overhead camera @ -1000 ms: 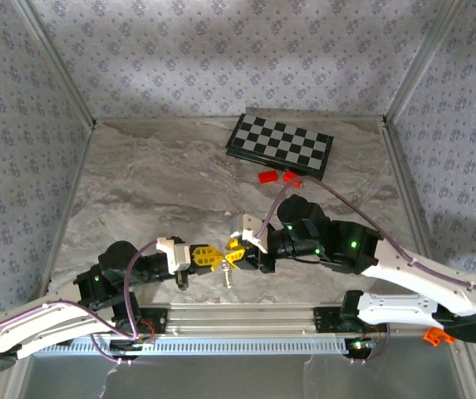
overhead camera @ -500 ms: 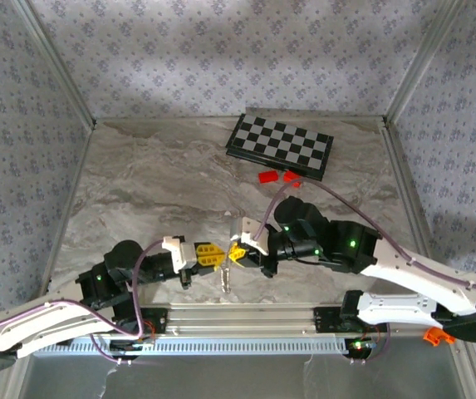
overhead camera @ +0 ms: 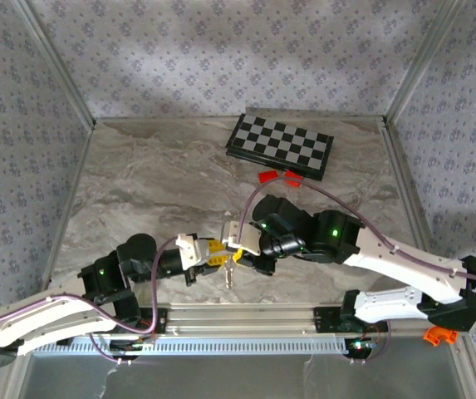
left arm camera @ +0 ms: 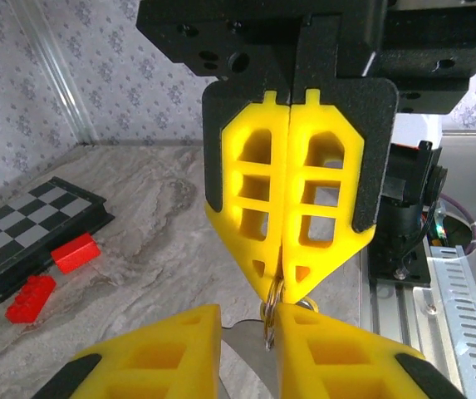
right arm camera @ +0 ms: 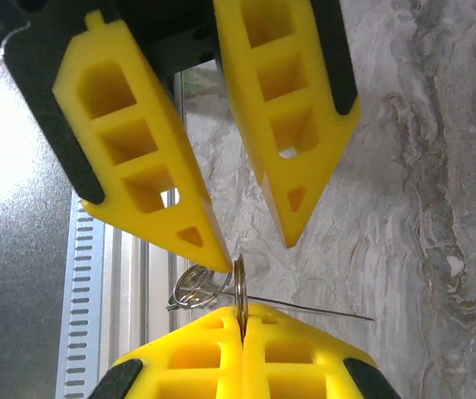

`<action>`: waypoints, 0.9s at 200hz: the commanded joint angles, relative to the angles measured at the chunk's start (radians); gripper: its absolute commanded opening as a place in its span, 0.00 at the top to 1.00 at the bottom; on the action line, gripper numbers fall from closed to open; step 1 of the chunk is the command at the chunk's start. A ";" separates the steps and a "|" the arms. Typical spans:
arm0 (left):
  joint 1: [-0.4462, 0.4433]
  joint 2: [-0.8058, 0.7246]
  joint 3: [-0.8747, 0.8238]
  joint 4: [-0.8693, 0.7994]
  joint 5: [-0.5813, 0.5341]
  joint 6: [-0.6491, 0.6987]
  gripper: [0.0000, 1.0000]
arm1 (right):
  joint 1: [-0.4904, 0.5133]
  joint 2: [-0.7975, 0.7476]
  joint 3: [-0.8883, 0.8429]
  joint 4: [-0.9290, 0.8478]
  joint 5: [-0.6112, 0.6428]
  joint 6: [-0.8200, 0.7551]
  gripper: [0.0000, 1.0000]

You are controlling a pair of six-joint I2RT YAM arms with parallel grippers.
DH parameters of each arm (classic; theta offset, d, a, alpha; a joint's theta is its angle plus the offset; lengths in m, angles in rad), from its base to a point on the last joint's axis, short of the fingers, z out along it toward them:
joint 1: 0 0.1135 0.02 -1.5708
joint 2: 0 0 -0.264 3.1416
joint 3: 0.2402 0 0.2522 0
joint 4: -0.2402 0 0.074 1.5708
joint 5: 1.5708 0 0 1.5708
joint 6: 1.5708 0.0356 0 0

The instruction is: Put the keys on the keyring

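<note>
The keyring [right arm camera: 240, 287] is a thin steel ring seen edge-on, pinched in my right gripper [right arm camera: 242, 320], which is shut on it. Smaller linked rings [right arm camera: 194, 287] and a flat key [right arm camera: 321, 312], edge-on, hang from it. My left gripper [left arm camera: 246, 322] faces the right one tip to tip and stands open. Its right-hand finger [left arm camera: 345, 357] touches the keyring [left arm camera: 271, 314], and a grey key blade [left arm camera: 246, 349] shows in its gap. In the top view the left gripper [overhead camera: 213, 253] and right gripper [overhead camera: 236, 248] meet near the table's front edge, with keys [overhead camera: 229, 278] dangling below them.
A folded chessboard [overhead camera: 280, 145] lies at the back of the marble table [overhead camera: 154, 183], with red bricks [overhead camera: 277, 176] just in front of it. The metal rail [overhead camera: 246, 316] of the arm bases runs right below the grippers. Patterned walls enclose the table.
The left arm has advanced to the right and the right arm has shifted left, so the yellow fingertips now meet at the keyring. The keys still hang below.
</note>
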 commanded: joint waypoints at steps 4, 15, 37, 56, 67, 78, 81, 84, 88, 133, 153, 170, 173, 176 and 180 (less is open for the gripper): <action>0.000 0.016 0.041 -0.005 0.006 0.018 0.77 | 0.007 0.006 0.049 -0.013 -0.006 -0.018 1.00; -0.001 0.023 0.043 -0.010 0.010 0.018 0.77 | 0.007 0.014 0.054 -0.017 -0.011 -0.017 1.00; 0.000 0.030 0.043 -0.008 0.018 0.017 0.77 | 0.009 0.021 0.057 -0.015 -0.023 -0.017 1.00; 0.000 0.026 0.043 -0.006 0.019 0.017 0.83 | 0.012 0.025 0.054 -0.013 -0.028 -0.013 1.00; -0.001 0.021 0.043 -0.004 0.020 0.017 0.88 | 0.012 0.026 0.052 -0.012 -0.030 -0.011 1.00; -0.001 0.015 0.043 -0.001 0.021 0.017 0.92 | 0.013 0.026 0.051 -0.015 -0.030 -0.009 1.00; 0.000 0.014 0.043 -0.001 0.022 0.017 0.93 | 0.015 0.026 0.051 -0.016 -0.030 -0.008 1.00; -0.001 0.011 0.043 0.000 0.023 0.016 0.94 | 0.015 0.025 0.052 -0.017 -0.030 -0.008 1.00; -0.001 0.008 0.043 0.001 0.023 0.015 0.96 | 0.015 0.025 0.051 -0.018 -0.029 -0.008 1.00; 0.000 -0.036 0.026 0.055 0.040 -0.010 1.00 | 0.020 0.008 0.047 -0.011 -0.024 0.001 1.00; -0.001 -0.062 0.007 0.109 0.068 -0.031 1.00 | 0.018 -0.017 0.024 0.022 -0.016 0.021 0.84; 0.000 -0.082 -0.005 0.147 0.086 -0.042 1.00 | 0.017 -0.051 -0.013 0.076 -0.022 0.055 0.70; -0.001 -0.086 -0.008 0.154 0.089 -0.043 1.00 | 0.016 -0.057 -0.021 0.085 -0.025 0.060 0.68; -0.001 -0.091 -0.012 0.163 0.090 -0.045 1.00 | 0.016 -0.063 -0.028 0.095 -0.026 0.066 0.67; 0.000 -0.096 -0.017 0.172 0.093 -0.047 1.00 | 0.015 -0.071 -0.037 0.106 -0.028 0.074 0.65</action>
